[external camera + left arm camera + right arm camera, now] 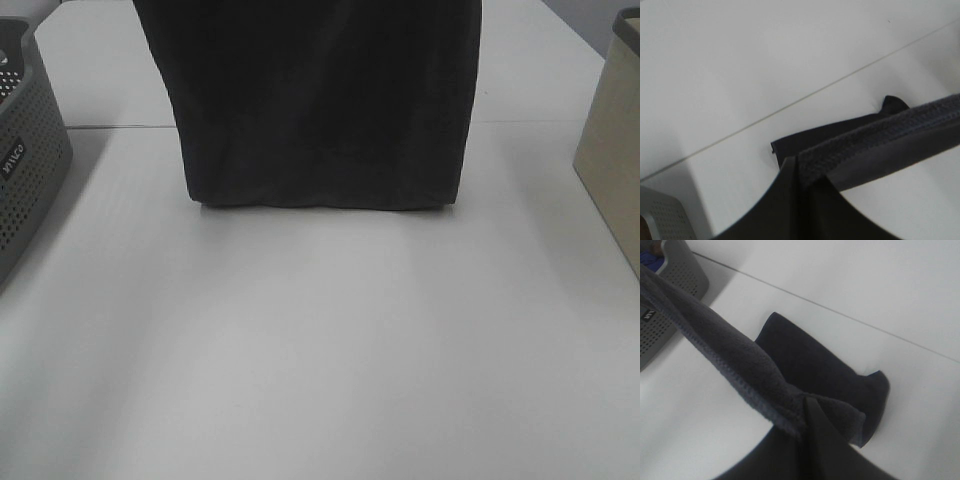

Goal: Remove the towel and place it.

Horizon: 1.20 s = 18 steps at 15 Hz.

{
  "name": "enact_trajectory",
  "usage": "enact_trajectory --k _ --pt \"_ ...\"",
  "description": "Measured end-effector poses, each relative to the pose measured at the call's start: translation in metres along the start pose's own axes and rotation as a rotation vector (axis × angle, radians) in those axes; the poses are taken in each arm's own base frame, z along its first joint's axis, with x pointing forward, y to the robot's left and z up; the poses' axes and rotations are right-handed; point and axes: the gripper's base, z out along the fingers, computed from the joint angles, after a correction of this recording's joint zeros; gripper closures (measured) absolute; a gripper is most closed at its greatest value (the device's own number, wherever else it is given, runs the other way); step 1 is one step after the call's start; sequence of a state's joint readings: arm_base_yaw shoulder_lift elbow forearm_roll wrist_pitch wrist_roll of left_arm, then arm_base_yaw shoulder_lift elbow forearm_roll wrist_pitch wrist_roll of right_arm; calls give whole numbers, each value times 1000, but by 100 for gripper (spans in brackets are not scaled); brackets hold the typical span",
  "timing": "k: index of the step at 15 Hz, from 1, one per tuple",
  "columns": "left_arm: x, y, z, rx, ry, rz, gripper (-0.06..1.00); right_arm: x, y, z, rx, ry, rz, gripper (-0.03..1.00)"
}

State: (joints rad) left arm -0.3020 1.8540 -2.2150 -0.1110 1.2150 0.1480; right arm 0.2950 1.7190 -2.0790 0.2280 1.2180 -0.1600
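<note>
Left tool (799, 167), right tool (807, 407) clamped on towel (320, 110) hung between basket (25, 170) and bin (612, 170).

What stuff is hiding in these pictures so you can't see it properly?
1. High view: the towel runs off the top edge, so its top and whatever holds it are cut off.
2. High view: the part of the table behind the towel is hidden by it.
3. Grey basket: cut by the left edge; its label is too blurred to read.
4. Beige basket: cut by the right edge; its inside is unseen.
</note>
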Motion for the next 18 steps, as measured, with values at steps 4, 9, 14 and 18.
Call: enact_trajectory --k 4,9,14,18 --pt "46 -21 -17 73 133 6 94 34 8 -4 -45 90 34 96" --pt "102 -44 -50 196 207 -40 94 83 19 -20 -76 170 91 96" --pt "147 -52 -67 240 260 -99 94 125 32 -26 -152 231 138 96" --pt "182 -67 -73 326 311 -138 94 159 37 -31 -159 273 177 96"
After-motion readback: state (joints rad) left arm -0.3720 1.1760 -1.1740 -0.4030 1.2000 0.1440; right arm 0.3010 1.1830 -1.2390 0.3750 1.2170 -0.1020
